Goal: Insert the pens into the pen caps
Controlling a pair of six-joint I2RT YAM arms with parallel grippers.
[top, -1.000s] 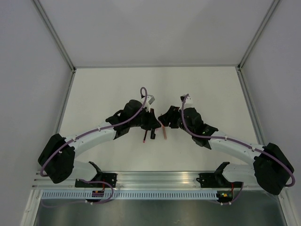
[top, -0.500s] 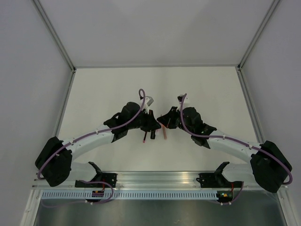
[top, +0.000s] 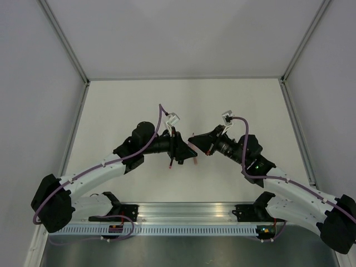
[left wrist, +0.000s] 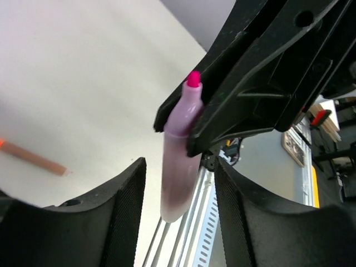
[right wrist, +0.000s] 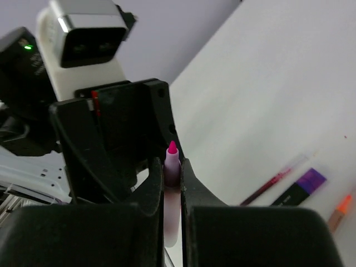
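over mid-table (top: pixel 139 100) | right gripper (right wrist: pixel 171 170) clamps pink pen (left wrist: pixel 179 150) | left gripper (left wrist: pixel 178 173) parted

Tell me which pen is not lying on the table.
The pink pen, clamped in the right gripper; the orange pen, red pen and black pen lie on the table.

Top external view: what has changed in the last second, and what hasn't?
The right tool shut on the pink pen, and the left tool opened, its fingers now clear either side of it. The left arm and right arm swung outward, toward the near edge. The red pen on the table stayed put.
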